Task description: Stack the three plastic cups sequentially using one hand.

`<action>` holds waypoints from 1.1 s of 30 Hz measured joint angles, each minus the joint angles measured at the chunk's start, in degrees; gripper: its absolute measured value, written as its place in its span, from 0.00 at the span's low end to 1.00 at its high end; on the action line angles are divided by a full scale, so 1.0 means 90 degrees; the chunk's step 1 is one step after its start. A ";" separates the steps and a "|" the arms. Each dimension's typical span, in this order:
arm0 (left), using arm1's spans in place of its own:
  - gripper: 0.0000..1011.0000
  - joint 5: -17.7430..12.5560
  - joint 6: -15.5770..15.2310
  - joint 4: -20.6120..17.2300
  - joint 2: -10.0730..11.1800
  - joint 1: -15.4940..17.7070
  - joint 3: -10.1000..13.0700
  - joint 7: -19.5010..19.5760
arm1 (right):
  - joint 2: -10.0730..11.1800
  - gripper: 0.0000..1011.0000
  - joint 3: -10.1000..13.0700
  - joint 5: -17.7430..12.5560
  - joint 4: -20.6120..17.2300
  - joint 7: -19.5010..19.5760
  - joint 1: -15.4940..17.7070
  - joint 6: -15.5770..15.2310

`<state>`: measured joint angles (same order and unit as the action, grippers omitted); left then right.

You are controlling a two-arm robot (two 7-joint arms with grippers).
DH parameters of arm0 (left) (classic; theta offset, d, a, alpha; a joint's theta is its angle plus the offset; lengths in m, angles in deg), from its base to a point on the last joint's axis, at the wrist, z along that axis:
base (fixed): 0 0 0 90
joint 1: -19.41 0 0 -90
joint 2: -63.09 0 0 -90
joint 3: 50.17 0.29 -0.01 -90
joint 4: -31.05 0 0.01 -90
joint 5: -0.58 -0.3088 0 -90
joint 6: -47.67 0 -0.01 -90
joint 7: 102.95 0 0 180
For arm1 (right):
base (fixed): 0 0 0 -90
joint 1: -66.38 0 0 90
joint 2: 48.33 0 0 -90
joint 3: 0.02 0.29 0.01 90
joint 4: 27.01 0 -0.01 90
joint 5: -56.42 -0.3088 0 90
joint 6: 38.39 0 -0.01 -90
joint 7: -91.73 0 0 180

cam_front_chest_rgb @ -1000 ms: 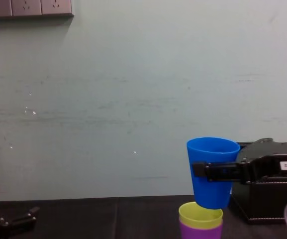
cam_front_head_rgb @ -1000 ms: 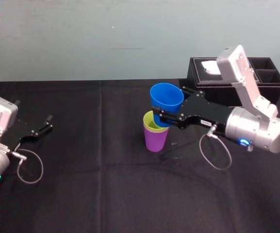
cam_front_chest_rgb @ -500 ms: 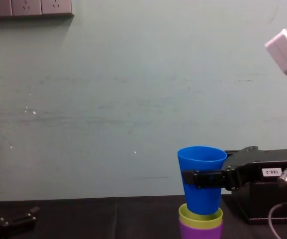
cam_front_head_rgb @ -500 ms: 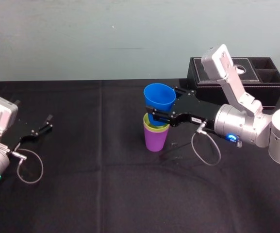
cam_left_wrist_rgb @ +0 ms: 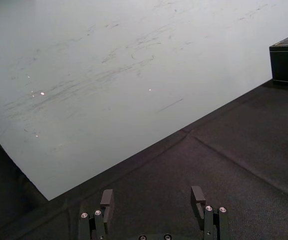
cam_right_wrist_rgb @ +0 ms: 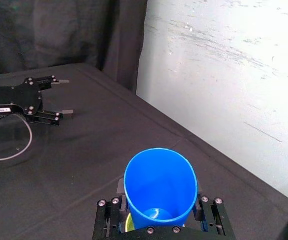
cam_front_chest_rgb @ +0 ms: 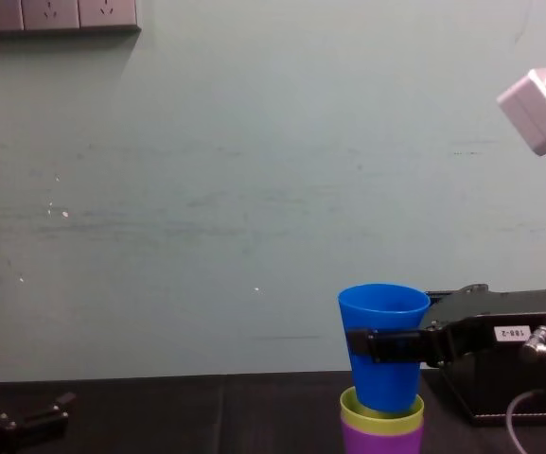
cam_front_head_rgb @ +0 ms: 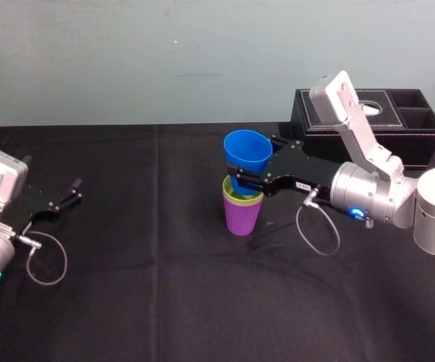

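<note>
Between right gripper (cam_front_head_rgb: 240,181) jaws — blue cup (cam_front_head_rgb: 247,153) (gripped mid-height).

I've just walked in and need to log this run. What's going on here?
The right gripper is shut on the blue cup, holding it with its base just inside the yellow-green cup. That cup sits nested in the purple cup on the black table. The blue cup is not yet fully seated. The left gripper lies idle at the table's left side, fingers open.
</note>
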<state>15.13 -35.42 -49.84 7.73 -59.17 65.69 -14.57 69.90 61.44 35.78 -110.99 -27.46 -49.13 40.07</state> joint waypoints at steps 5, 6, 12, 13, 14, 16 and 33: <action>1.00 0.0000 0.0000 0.0000 0.0000 0.0000 0.0000 0.0000 | -0.0076 0.72 -0.0012 0.0033 0.0159 -0.0016 -0.0052 0.0049; 1.00 0.0000 0.0000 0.0000 0.0000 0.0000 0.0000 0.0000 | -0.0087 0.72 -0.0014 0.0033 0.0179 -0.0020 -0.0058 0.0057; 1.00 0.0000 0.0000 0.0000 0.0000 0.0000 0.0000 0.0000 | -0.0166 0.72 -0.0031 0.0035 0.0331 -0.0066 -0.0096 0.0099; 1.00 0.0000 0.0000 0.0000 0.0000 0.0000 0.0000 0.0000 | -0.0173 0.72 -0.0036 0.0036 0.0348 -0.0070 -0.0099 0.0106; 1.00 0.0000 0.0000 0.0000 0.0000 0.0000 0.0000 0.0000 | -0.0182 0.72 -0.0039 0.0038 0.0366 -0.0073 -0.0101 0.0112; 1.00 0.0000 0.0000 0.0000 0.0000 0.0000 0.0000 0.0000 | -0.0202 0.72 -0.0051 0.0044 0.0410 -0.0084 -0.0103 0.0128; 1.00 0.0000 0.0000 0.0000 0.0000 0.0000 0.0000 0.0000 | -0.0226 0.72 -0.0063 0.0078 0.0537 -0.0117 -0.0097 0.0183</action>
<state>15.13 -35.42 -49.84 7.73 -59.16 65.69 -14.57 67.87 60.88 36.48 -106.16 -28.52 -50.00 41.71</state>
